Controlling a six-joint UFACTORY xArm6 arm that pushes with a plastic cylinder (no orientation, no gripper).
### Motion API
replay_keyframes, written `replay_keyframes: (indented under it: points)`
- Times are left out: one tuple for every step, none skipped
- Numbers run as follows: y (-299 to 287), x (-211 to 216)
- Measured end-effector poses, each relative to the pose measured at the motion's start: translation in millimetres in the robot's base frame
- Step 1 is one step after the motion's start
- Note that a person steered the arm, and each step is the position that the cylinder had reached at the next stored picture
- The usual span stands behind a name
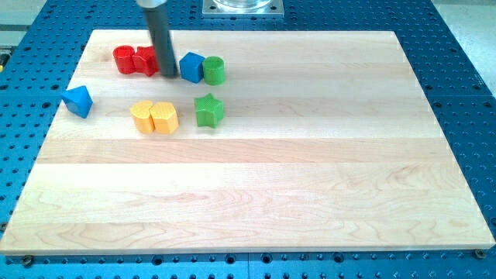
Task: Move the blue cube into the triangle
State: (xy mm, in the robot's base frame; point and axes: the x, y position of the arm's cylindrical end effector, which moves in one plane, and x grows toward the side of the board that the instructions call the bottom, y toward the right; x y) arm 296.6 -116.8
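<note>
The wooden board (310,178) lies bare across its right half and along its whole bottom edge. All obstacles crowd the top-left corner: my tip (168,75) stands between the red star (145,60) and the blue cube (191,67), with the red cylinder (123,59) and green cylinder (213,70) flanking. Below sit two touching yellow blocks (154,117) and a green star (208,110). The blue triangle (77,101) stands alone near the left edge, with open room around it.

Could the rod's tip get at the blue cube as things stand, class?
Probably yes: my tip sits just left of the blue cube, nothing between them; the red blocks lie behind, the green cylinder beyond.
</note>
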Motion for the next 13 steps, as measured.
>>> replay_keyframes:
  points:
    - [52.9, -22.3]
    - [87.9, -11.9]
    - [108.6, -8.4]
    - [170.4, -18.3]
    - [163.5, 7.9]
    - [115.4, 19.5]
    - [39.3, 21.2]
    - [8.7, 56.9]
    - [8.7, 58.2]
    - [-31.7, 67.2]
    - [-29.8, 98.4]
    - [-42.8, 112.5]
    - [-55.6, 112.4]
